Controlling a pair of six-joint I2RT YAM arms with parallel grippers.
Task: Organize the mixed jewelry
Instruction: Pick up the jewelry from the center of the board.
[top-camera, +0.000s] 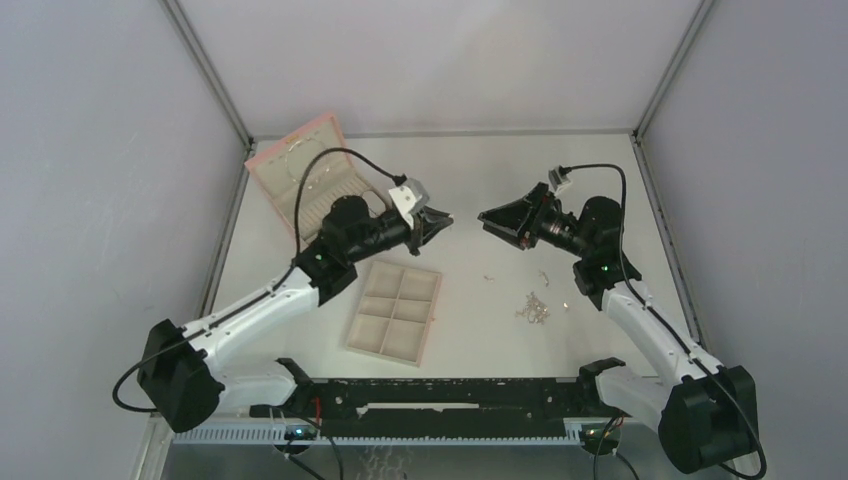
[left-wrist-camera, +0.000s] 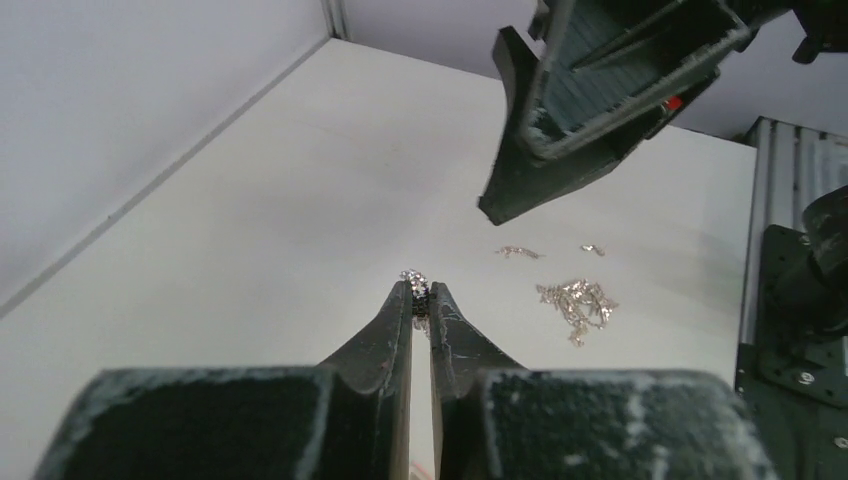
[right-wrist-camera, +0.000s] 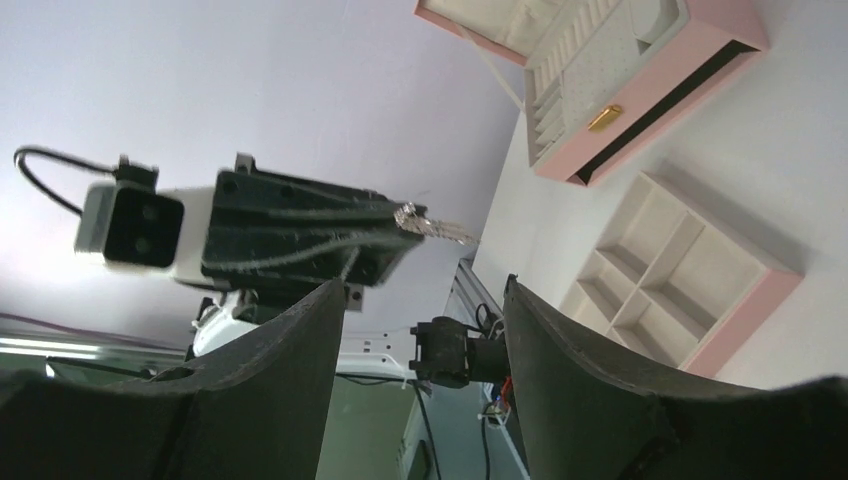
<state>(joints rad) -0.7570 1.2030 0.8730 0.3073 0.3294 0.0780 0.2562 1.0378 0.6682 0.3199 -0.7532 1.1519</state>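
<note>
My left gripper (left-wrist-camera: 421, 288) is shut on a tiny silver chain piece (left-wrist-camera: 414, 279) pinched at its fingertips, held up above the table. That same piece (right-wrist-camera: 432, 226) juts out of the left gripper's tips in the right wrist view. My right gripper (right-wrist-camera: 422, 285) faces it tip to tip, a short gap away, jaws open and empty. In the top view the left gripper (top-camera: 440, 222) and right gripper (top-camera: 486, 217) meet over the table's middle. The rest of the mixed jewelry lies below as a silver cluster (top-camera: 533, 308) (left-wrist-camera: 578, 300), with small loose pieces (left-wrist-camera: 518, 252) near it.
A beige six-compartment tray (top-camera: 358, 322) (right-wrist-camera: 742, 300) sits near the left arm. An open pink box (top-camera: 268, 172) (right-wrist-camera: 700, 55) stands at the back left. More stray silver bits (top-camera: 490, 276) lie between tray and cluster.
</note>
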